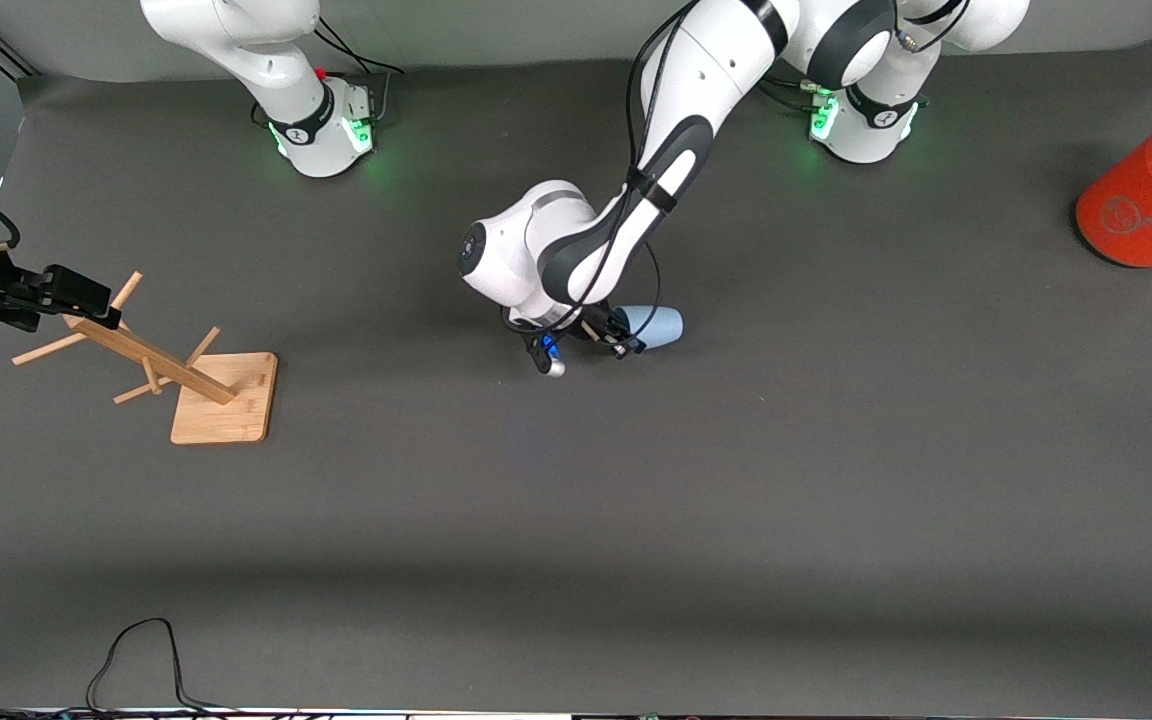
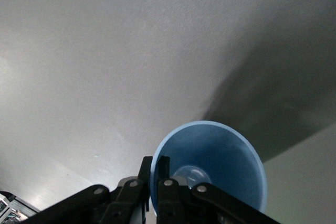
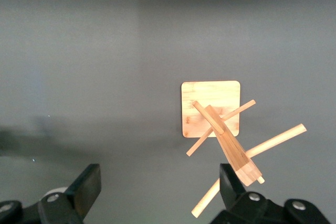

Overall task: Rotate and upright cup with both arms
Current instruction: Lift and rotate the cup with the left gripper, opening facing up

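- Left gripper (image 1: 626, 342) clamps the rim of the cup (image 1: 654, 325), which lies on its side mid-table (image 1: 636, 520)
- Right gripper (image 3: 157, 192) waits wide above the wooden rack (image 3: 220, 129)

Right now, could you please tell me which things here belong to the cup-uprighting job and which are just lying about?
In the job:
- cup, on its side
- left gripper, shut on its rim
- right gripper, open over the rack

Lying about:
- wooden peg rack
- orange cylinder
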